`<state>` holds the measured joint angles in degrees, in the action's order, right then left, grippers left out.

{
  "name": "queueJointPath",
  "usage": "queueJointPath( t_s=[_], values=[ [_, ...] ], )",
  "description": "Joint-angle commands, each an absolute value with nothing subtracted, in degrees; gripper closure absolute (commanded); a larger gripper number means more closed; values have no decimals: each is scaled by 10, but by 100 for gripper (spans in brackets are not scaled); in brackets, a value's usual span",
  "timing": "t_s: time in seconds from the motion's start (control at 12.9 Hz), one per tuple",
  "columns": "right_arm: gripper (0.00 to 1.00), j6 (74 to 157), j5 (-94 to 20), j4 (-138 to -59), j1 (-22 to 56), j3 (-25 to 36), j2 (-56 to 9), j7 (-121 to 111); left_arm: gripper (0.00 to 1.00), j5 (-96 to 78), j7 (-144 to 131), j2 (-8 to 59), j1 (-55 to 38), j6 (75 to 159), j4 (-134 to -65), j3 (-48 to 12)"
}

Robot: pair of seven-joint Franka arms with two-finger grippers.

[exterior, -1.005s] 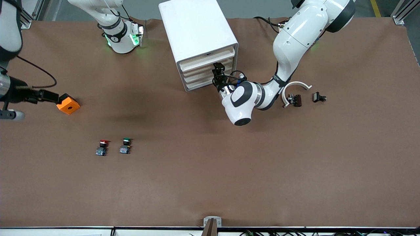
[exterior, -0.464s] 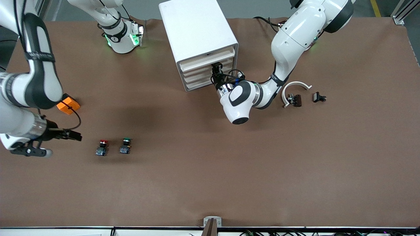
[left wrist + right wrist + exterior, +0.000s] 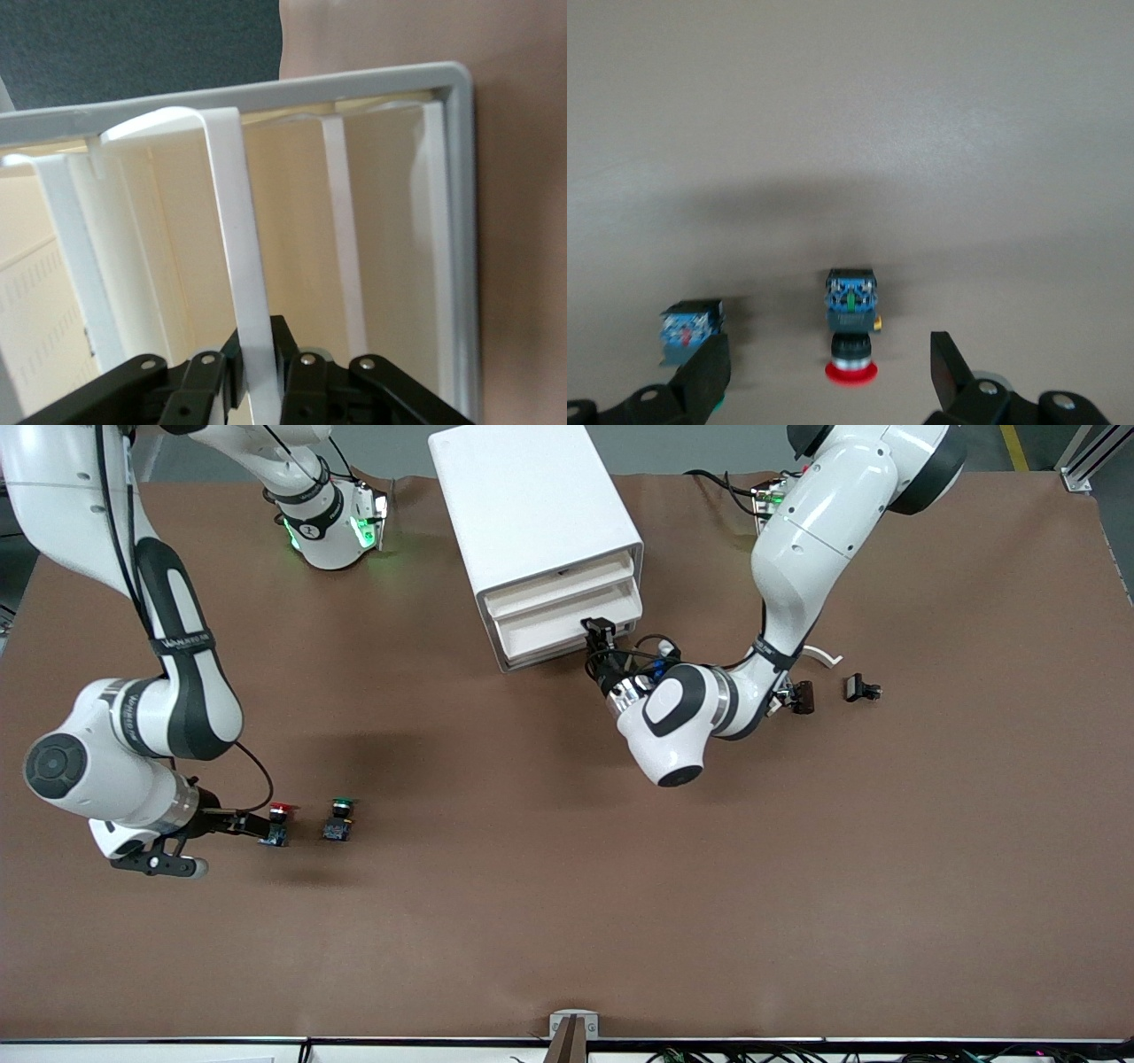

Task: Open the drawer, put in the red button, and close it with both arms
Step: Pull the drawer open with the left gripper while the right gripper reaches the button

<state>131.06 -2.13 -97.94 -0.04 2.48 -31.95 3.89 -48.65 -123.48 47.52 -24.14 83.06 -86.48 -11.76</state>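
Note:
The white cabinet stands at the robots' side of the table. One of its drawers is pulled out a little. My left gripper is shut on that drawer's thin white front edge, with the fingers pinching it from both sides. The red button lies on its side on the brown table, beside the green-capped one. My right gripper is open and well above the red button, not yet around it. The green-capped switch is just outside one finger.
A white curved piece and two small black parts lie toward the left arm's end of the table. The right arm's base stands beside the cabinet. Brown table spreads open toward the front camera.
The right arm swung in from the table's end, and its open gripper came down toward the red button. The left gripper pulled the drawer out a little toward the front camera.

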Motion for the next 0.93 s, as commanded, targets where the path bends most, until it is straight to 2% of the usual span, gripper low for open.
queueJointPath(
  t_s=[0.0,0.31,0.77,0.85],
  values=[
    [0,1344,-17,-974,-2,25,-358,42,100,-482,-1216,486,-248,856,-831,-83],
    [0,1361,-20,-973,-6,25,-384,47,100,-482,-1194,496,-243,856,-807,-58],
    [0,1362,-27,-988,-4,25,-388,54,100,-483,-1173,499,-243,874,-799,-40],
    [0,1363,-28,-989,-4,24,-391,55,91,-484,-1172,499,-241,874,-796,-40]
  ],
)
